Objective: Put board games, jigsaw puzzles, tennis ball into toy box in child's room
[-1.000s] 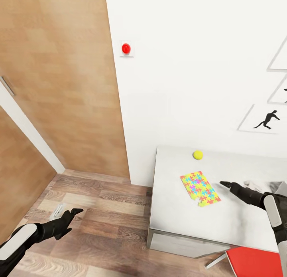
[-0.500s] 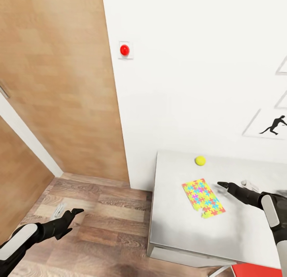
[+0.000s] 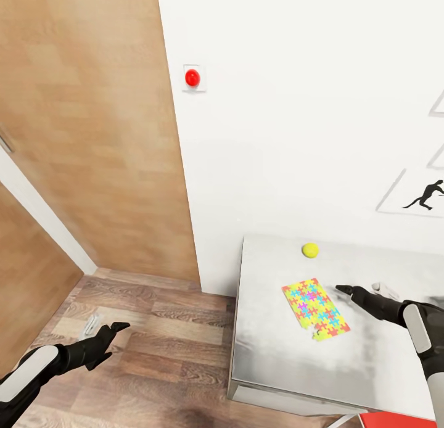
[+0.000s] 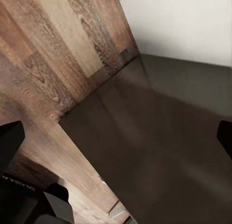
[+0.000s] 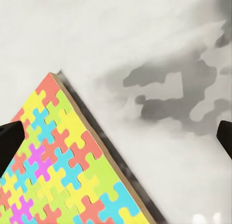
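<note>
The table (image 3: 277, 354) stood against the white wall, its pale top bearing one jigsaw (image 3: 315, 308) and, further back near the wall, the ball (image 3: 310, 250). The jigsaw lay flat with its long axis running diagonally, from the far corner nearer the table's left edge to the near corner toward the robot's right. The right gripper (image 3: 343, 288) hung over the table just beside the jigsaw's right long edge, pointing leftward at it, so the sheet lay just ahead of and below the tips. In the right wrist view the fingers stood wide apart at the picture's edges, with the jigsaw (image 5: 67, 171) between them and nothing held. This arm was clearly the nearer one. The left gripper (image 3: 117, 327) hung low over the wood floor (image 3: 154, 348), well apart from the table, fingers parted and empty.
</note>
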You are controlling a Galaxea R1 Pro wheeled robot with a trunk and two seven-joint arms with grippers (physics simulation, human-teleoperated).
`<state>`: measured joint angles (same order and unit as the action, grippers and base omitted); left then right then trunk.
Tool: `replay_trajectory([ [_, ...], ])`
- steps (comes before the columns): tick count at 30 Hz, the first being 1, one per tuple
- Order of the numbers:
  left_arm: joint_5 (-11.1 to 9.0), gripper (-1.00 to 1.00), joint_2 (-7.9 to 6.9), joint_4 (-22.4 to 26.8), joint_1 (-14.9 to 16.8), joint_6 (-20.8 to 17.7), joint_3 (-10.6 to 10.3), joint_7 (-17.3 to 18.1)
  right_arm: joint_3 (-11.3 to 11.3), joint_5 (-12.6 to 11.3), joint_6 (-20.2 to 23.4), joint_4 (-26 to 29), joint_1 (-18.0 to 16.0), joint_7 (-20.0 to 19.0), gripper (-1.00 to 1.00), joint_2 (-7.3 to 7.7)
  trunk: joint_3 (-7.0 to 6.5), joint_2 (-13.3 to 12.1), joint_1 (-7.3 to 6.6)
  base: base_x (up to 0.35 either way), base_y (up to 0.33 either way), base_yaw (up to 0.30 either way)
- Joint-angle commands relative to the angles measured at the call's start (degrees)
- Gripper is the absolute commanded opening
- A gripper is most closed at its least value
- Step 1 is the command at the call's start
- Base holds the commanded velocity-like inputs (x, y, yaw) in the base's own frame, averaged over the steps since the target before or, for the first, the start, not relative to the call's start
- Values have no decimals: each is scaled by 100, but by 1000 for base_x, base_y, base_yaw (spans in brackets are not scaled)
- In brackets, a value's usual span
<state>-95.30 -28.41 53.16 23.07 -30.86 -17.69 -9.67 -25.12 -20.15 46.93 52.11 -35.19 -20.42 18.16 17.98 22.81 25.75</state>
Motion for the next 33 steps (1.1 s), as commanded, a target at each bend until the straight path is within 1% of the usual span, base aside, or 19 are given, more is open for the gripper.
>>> replay_trajectory([
  [1,-61,100,-6,10,5,4,-18,-51,-16,20,30,-7,-6,-32,100,0,11,11,3,6,0,0],
  [21,-66,100,-6,-6,5,1,-17,-47,-8,35,56,-148,-6,-34,100,-8,11,11,3,1,0,0],
  [29,-67,100,-6,-11,5,1,-15,-50,-2,35,454,-256,-6,-33,100,-13,11,11,3,0,0,0],
  [33,-67,100,-6,-14,5,1,-15,-51,1,32,554,-272,-6,-33,100,-13,11,11,3,0,0,0],
])
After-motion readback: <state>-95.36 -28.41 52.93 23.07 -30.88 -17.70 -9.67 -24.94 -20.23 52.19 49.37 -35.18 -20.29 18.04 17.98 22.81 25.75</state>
